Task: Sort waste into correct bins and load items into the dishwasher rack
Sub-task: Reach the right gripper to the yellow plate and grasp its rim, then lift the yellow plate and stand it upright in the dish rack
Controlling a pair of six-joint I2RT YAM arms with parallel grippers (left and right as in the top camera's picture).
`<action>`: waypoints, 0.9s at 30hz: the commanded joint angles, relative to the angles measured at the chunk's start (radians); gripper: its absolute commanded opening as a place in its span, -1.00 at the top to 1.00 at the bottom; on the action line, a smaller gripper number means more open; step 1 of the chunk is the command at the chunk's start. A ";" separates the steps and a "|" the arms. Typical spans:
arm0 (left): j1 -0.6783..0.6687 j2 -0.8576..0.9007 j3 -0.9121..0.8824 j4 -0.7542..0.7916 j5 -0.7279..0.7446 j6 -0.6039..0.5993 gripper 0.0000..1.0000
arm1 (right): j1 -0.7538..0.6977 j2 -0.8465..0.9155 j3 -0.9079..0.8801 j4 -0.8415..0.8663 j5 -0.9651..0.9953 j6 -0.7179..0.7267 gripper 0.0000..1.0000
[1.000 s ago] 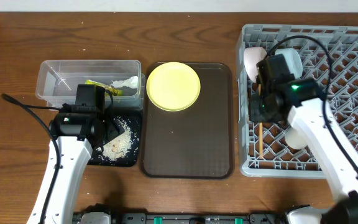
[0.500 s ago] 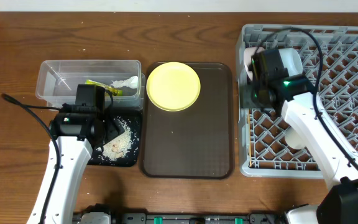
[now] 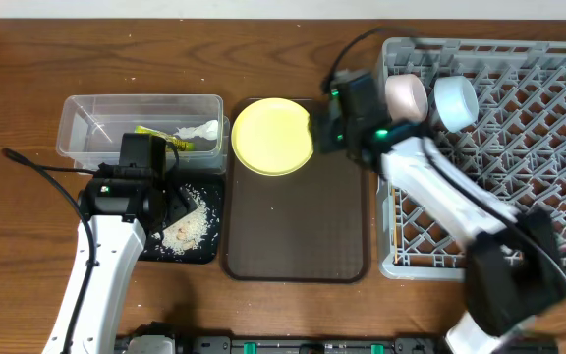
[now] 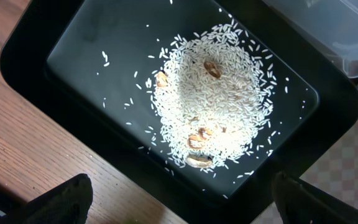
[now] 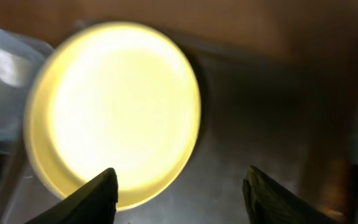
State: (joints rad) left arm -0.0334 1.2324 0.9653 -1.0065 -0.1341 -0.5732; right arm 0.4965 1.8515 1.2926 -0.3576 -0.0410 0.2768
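The round yellow-green plate [image 3: 271, 136] lies at the far end of the dark-brown serving tray [image 3: 298, 221]. My right gripper [image 3: 320, 130] hovers open and empty over the plate's right edge; in the right wrist view the plate [image 5: 114, 112] fills the left and the gripper [image 5: 179, 199] straddles its rim. My left gripper [image 3: 170, 205] is open and empty above the black tray [image 3: 212, 197], which holds the rice crumbs [image 4: 213, 99]. The clear tub [image 3: 86, 123] holds the snack wrapper [image 3: 163, 139] and the tissue [image 3: 200, 129]. A pale pink bowl [image 3: 406, 96] and a light-blue bowl [image 3: 455, 98] stand in the grey rack [image 3: 529, 128]. The cup and chopsticks are hidden.
The rack takes up the right side of the table. The serving tray's near half [image 5: 272, 106] is bare. The tub's corner [image 4: 334, 31] shows just beyond the black tray. A black cable [image 3: 37, 167] trails left of my left arm.
My right arm has swung left out of the rack to above the plate's right edge. The left arm has not moved.
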 commanded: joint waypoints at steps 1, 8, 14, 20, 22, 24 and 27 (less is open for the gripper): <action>0.005 -0.007 -0.006 -0.003 -0.005 -0.008 -0.89 | 0.022 0.093 0.003 0.029 0.040 0.080 -0.20; 0.005 -0.007 -0.006 -0.003 -0.005 -0.008 -0.89 | 0.046 0.221 0.003 0.074 0.040 0.147 0.20; 0.005 -0.007 -0.006 -0.003 -0.005 -0.008 -0.90 | 0.045 0.212 0.003 0.058 0.040 0.146 0.98; 0.005 -0.007 -0.006 -0.003 -0.005 -0.008 -0.89 | 0.007 0.090 0.003 -0.020 0.122 0.143 0.98; 0.005 -0.007 -0.006 -0.003 -0.005 -0.008 -0.90 | -0.016 0.007 0.004 -0.057 0.171 0.089 0.98; 0.005 -0.007 -0.006 -0.003 -0.005 -0.008 -0.89 | -0.037 -0.073 0.004 -0.094 0.210 0.035 0.98; 0.005 -0.007 -0.006 -0.003 -0.005 -0.008 -0.89 | -0.074 -0.212 0.004 -0.175 0.260 -0.036 0.98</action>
State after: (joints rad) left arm -0.0334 1.2324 0.9634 -1.0069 -0.1337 -0.5732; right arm 0.4561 1.7752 1.2892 -0.5030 0.1238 0.3313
